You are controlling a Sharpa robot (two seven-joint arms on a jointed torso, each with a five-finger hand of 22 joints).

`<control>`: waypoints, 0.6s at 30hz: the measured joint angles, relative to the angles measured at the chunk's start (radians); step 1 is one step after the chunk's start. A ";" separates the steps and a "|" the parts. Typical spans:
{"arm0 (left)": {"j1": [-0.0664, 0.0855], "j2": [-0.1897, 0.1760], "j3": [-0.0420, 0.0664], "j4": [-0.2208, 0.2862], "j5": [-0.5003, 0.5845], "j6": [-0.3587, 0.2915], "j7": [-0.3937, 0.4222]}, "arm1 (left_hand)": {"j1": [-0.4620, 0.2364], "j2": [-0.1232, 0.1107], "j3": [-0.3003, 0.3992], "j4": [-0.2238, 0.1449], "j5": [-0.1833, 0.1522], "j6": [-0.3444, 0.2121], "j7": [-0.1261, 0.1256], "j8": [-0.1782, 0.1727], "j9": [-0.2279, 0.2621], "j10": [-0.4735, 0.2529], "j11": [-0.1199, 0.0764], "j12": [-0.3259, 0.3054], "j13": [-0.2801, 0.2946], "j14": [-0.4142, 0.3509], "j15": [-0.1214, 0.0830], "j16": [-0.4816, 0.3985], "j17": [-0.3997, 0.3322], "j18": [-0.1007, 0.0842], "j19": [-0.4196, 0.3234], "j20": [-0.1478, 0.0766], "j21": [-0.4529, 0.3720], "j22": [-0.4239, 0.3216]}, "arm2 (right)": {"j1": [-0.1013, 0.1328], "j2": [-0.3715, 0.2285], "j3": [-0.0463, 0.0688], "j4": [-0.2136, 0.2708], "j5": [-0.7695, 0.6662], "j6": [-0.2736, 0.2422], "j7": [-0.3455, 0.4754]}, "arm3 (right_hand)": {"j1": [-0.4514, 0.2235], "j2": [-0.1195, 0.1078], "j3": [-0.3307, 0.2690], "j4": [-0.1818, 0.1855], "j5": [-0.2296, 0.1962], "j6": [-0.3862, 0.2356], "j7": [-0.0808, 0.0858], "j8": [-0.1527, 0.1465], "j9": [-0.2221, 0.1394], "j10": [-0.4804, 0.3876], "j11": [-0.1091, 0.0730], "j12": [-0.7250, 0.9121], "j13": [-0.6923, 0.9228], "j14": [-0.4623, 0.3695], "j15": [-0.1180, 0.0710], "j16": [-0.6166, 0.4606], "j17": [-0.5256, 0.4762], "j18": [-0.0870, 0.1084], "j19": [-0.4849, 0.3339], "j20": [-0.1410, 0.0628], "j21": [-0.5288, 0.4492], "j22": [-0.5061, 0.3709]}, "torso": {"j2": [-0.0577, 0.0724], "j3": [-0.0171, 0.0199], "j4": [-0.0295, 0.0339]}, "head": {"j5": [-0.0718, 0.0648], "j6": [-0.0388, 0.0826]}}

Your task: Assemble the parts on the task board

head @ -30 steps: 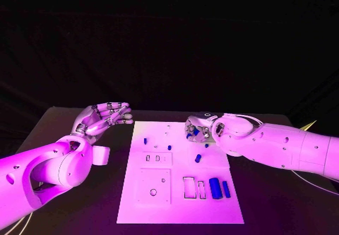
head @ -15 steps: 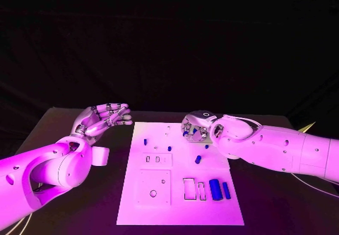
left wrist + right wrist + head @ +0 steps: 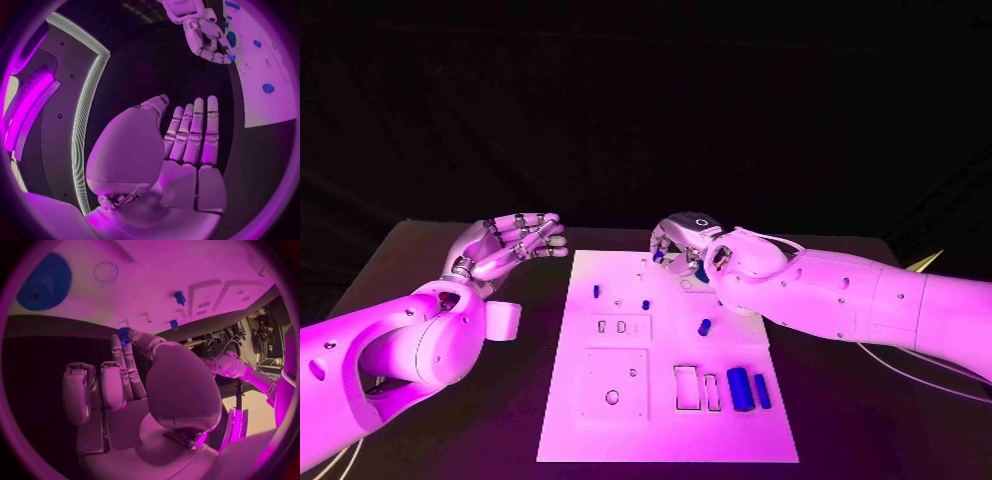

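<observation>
The white task board lies in the middle of the black table. My right hand hovers over the board's far edge and pinches a small blue toothed part between its thumb and a fingertip. A large blue gear lies on the board close to that hand. My left hand is held open, palm sideways and down, off the board's far left corner, with straight fingers and nothing in it. Blue pegs sit mid-board. Two blue blocks lie near the front right.
Rectangular slots open beside the blue blocks, and a square plate with a hole sits at the board's front left. Bare black table runs along both sides of the board. My right forearm crosses above the board's far right corner.
My right hand has risen and moved left toward the board's far edge, carrying the small blue part. The left hand has stayed where it was.
</observation>
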 measured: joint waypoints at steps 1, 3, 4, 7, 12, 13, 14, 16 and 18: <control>0.000 0.001 0.000 0.000 0.000 0.000 0.000 | 0.000 0.000 0.000 0.000 0.000 0.000 0.000 0.000 0.000 0.000 0.000 0.000 0.000 0.000 0.000 0.000 0.000 0.000 0.000 0.000 0.000 0.000 | 0.000 0.007 0.000 -0.007 0.001 -0.002 0.000 | 0.000 0.000 0.000 0.000 0.000 0.000 0.000 0.000 0.000 0.000 0.000 0.000 0.000 0.000 0.000 0.000 0.000 0.000 0.000 0.000 0.000 0.000 | 0.000 -0.0001 0.0007 | 0.000 0.000; 0.001 0.002 0.000 0.000 0.000 0.001 0.000 | 0.000 0.000 0.000 0.000 0.000 0.000 0.000 0.000 0.000 0.000 0.000 0.000 0.000 0.000 0.000 0.000 0.000 0.000 0.000 0.000 0.000 0.000 | 0.000 0.020 0.000 -0.020 0.002 -0.007 -0.001 | 0.000 0.000 0.000 0.000 0.000 0.000 0.000 0.000 0.000 0.000 0.000 0.000 0.000 0.000 0.000 0.000 0.000 0.000 0.000 0.000 0.000 0.000 | 0.000 -0.0001 0.0015 | 0.000 -0.002; 0.001 0.002 0.000 -0.001 0.000 0.001 0.000 | 0.000 0.000 0.000 0.000 0.000 0.000 0.000 0.000 0.000 0.000 0.000 0.000 0.000 0.000 0.000 0.000 0.000 0.000 0.000 0.000 0.000 0.000 | -0.001 0.024 0.000 -0.024 0.003 -0.008 -0.001 | 0.000 0.000 0.000 0.000 0.000 0.000 0.000 0.000 0.000 0.000 0.000 0.000 0.000 0.000 0.000 0.000 0.000 0.000 0.000 0.000 0.000 0.000 | 0.000 -0.0003 0.0018 | 0.000 -0.003; 0.001 0.002 0.000 -0.001 0.001 0.001 -0.001 | 0.000 0.000 0.000 0.000 0.000 0.000 0.000 -0.004 0.000 0.000 0.000 0.000 0.000 0.000 0.000 0.000 0.002 0.000 0.000 0.000 0.000 0.001 | -0.002 0.033 0.000 -0.035 0.006 -0.010 -0.001 | 0.000 0.000 0.000 0.000 0.000 0.000 0.000 0.000 0.001 0.000 0.000 -0.002 0.000 0.000 0.000 0.000 0.000 0.001 0.000 0.000 0.000 0.000 | 0.001 -0.0004 0.0021 | 0.003 -0.006; 0.003 0.002 0.000 -0.001 0.001 0.002 -0.001 | 0.000 0.000 0.000 0.000 0.000 0.000 0.000 -0.003 0.000 0.000 0.000 0.000 0.000 0.000 0.000 0.000 0.002 0.000 0.000 0.000 0.000 0.001 | -0.003 0.049 0.000 -0.055 0.010 -0.012 -0.001 | 0.000 0.000 0.000 0.000 0.000 0.000 0.000 0.000 0.001 0.000 0.000 -0.005 0.000 0.000 0.000 0.000 0.000 0.001 0.000 0.000 0.000 0.000 | 0.001 -0.0005 0.0010 | 0.006 -0.011; 0.003 0.002 0.000 -0.001 0.001 0.002 -0.001 | 0.000 0.000 0.000 0.000 0.000 0.000 0.000 -0.004 0.000 0.000 0.000 0.000 0.000 0.000 0.000 0.000 0.002 0.000 0.000 0.000 0.000 0.001 | -0.003 0.052 0.000 -0.058 0.011 -0.012 -0.001 | 0.000 0.000 0.000 0.000 0.000 0.000 0.000 0.000 0.001 0.000 0.000 -0.006 0.000 0.000 0.000 0.000 0.000 0.001 0.000 0.000 0.000 0.000 | 0.001 -0.0005 0.0008 | 0.007 -0.013; 0.003 0.002 0.000 -0.001 0.001 0.002 -0.001 | 0.000 0.000 0.000 0.000 0.000 0.000 0.000 -0.004 0.000 0.000 0.000 0.000 0.000 0.000 0.000 0.000 0.002 0.000 0.000 0.000 0.000 0.001 | -0.003 0.055 0.000 -0.062 0.012 -0.012 -0.001 | 0.000 0.000 0.000 0.000 0.000 0.000 0.000 0.000 0.001 0.000 0.000 -0.006 0.000 0.000 0.000 0.000 0.000 0.001 0.000 0.000 0.000 0.000 | 0.001 -0.0005 0.0008 | 0.008 -0.014; 0.004 0.002 0.000 -0.002 0.001 0.002 -0.002 | 0.000 0.000 0.000 0.000 0.000 0.000 0.000 -0.004 0.000 0.000 0.000 0.000 0.000 0.000 0.000 0.000 0.002 0.000 0.000 0.000 0.000 0.001 | -0.004 0.060 0.000 -0.069 0.013 -0.012 -0.001 | 0.000 0.000 0.000 0.000 0.004 0.000 0.000 0.000 0.001 0.000 0.000 -0.006 0.000 0.000 0.000 0.000 0.000 0.001 0.000 0.000 0.000 0.000 | 0.001 -0.0005 0.0008 | 0.009 -0.016; 0.004 0.003 0.000 -0.002 0.001 0.002 -0.002 | 0.000 0.000 0.000 0.000 0.000 0.000 0.000 -0.003 0.000 0.000 0.000 0.000 0.000 0.000 0.000 0.000 0.002 0.000 0.000 0.000 0.000 0.001 | -0.004 0.065 0.000 -0.076 0.014 -0.011 -0.001 | 0.000 0.000 0.000 0.000 0.004 0.000 0.000 0.000 0.001 0.000 0.000 -0.008 0.000 0.000 0.000 0.000 0.000 0.001 0.000 0.000 0.000 0.000 | 0.002 -0.0005 0.0008 | 0.010 -0.016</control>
